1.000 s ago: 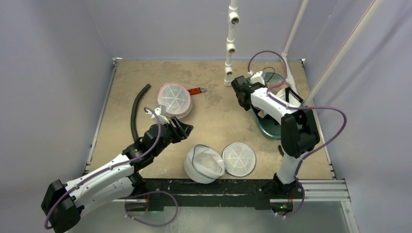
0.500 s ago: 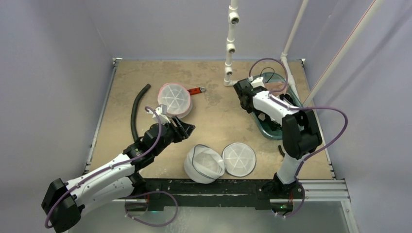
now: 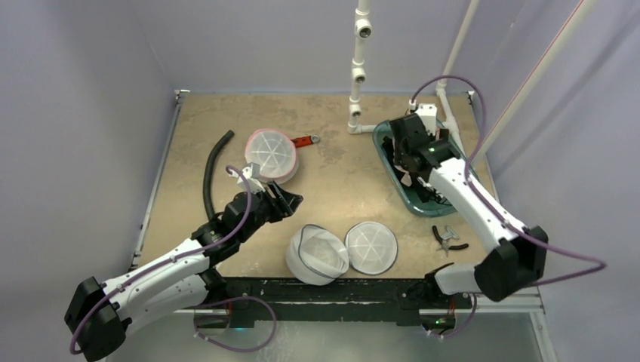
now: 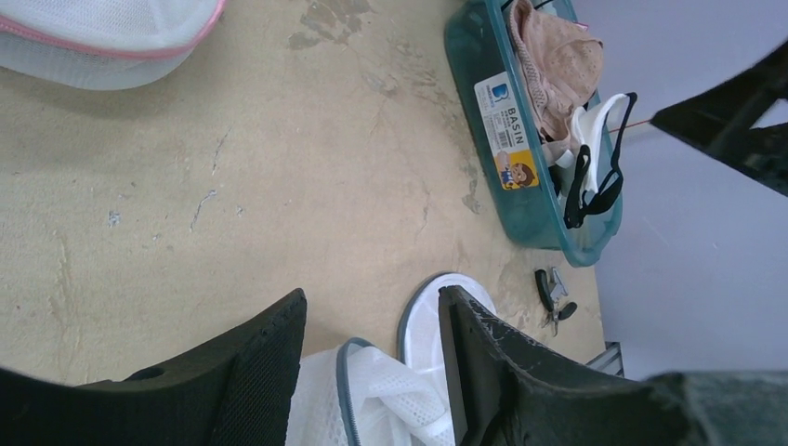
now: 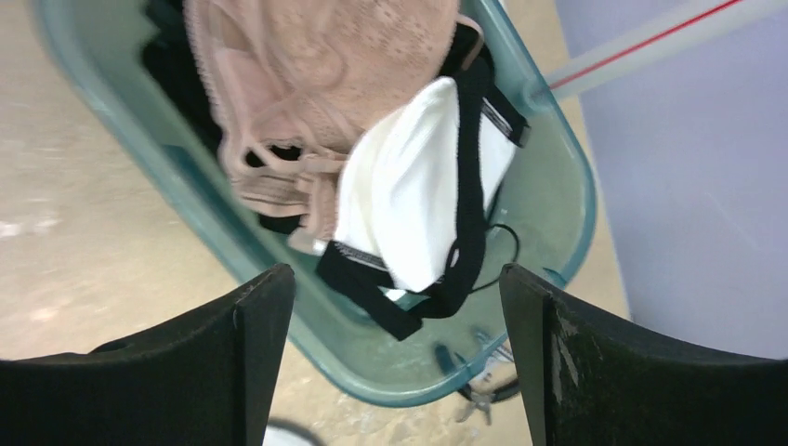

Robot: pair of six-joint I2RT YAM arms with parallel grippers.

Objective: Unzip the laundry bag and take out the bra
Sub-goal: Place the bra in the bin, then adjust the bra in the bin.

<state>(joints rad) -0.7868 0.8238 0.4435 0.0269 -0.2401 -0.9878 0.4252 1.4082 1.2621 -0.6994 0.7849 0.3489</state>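
Raised a little, the right gripper (image 5: 392, 279) hangs wide open, empty; just beneath it a white, black-trimmed bra (image 5: 409, 195) lies crumpled on a pink one (image 5: 307, 84) in the basin (image 5: 569, 218).

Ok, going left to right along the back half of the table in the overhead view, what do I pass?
Black hose → pink-rimmed mesh bag → red-handled tool → white pipe → teal basin.

White/blk bra (image 5: 409, 204) in basin (image 5: 400, 367); laundry bag (image 3: 317, 255) open.
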